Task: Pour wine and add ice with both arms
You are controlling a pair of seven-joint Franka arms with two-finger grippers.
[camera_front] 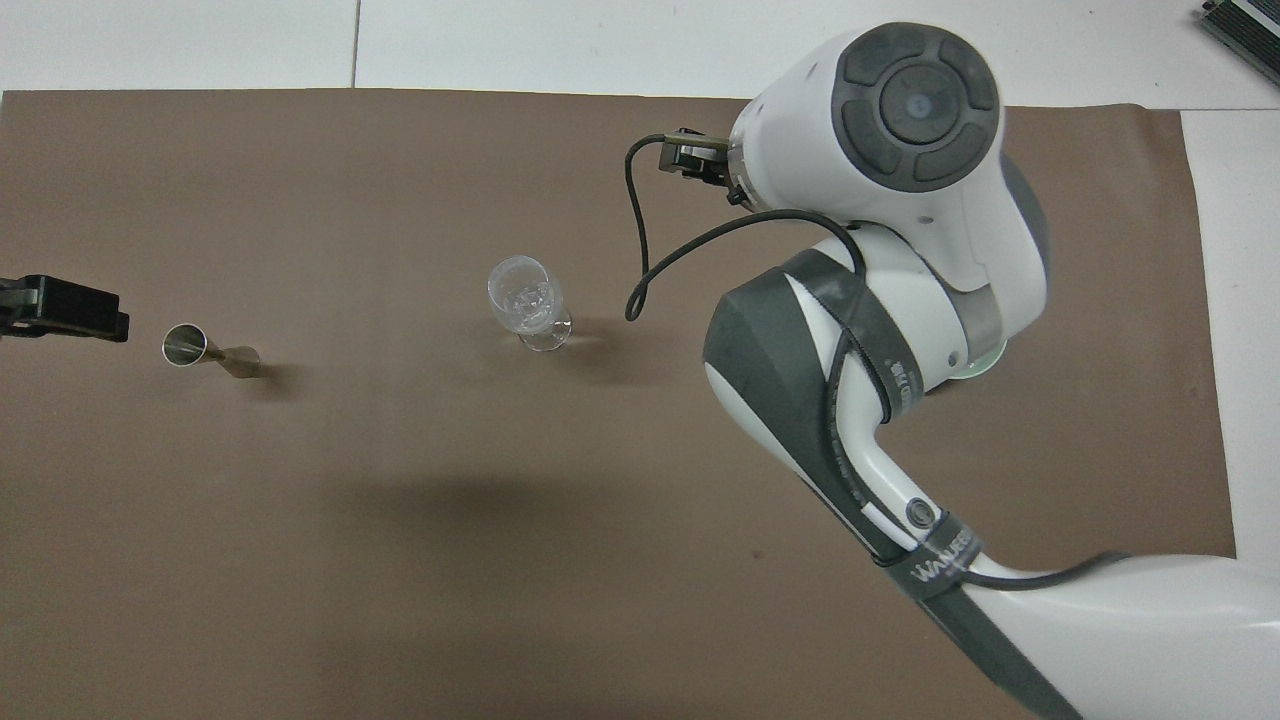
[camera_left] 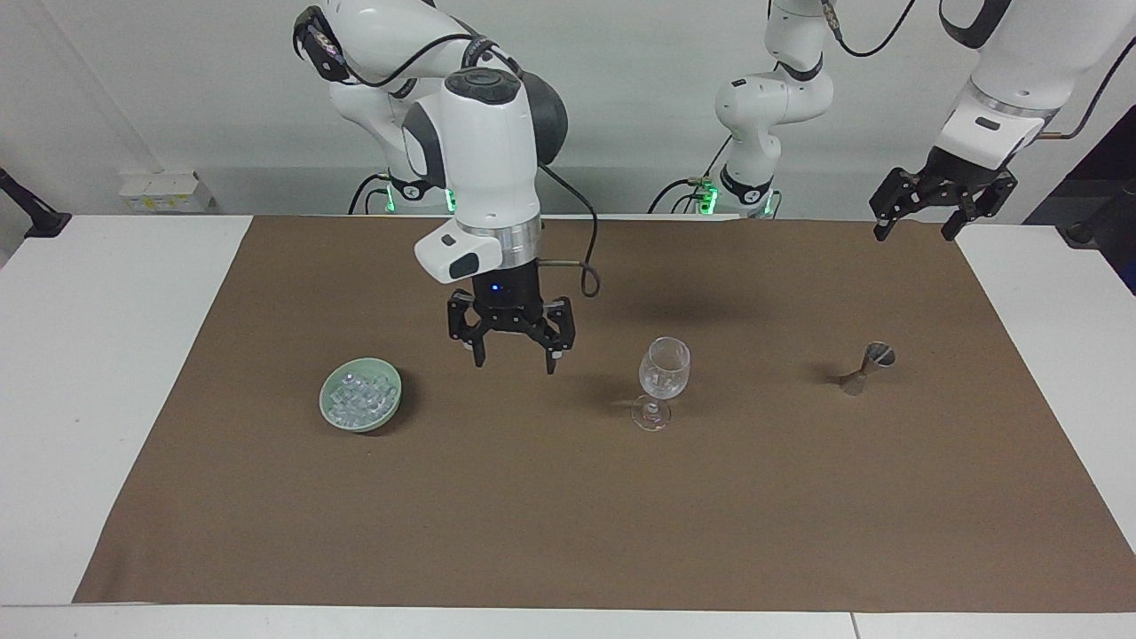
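Observation:
A clear stemmed glass stands upright mid-mat with a few ice cubes in it. More ice is heaped in a pale green bowl toward the right arm's end. My right gripper hangs open and empty above the mat, between the bowl and the glass. In the overhead view the right arm hides that gripper and nearly all of the bowl. My left gripper waits open, raised over the mat's corner at the left arm's end. No wine is in view.
A small metal jigger stands on the brown mat toward the left arm's end, beside the glass. White table borders the mat at both ends.

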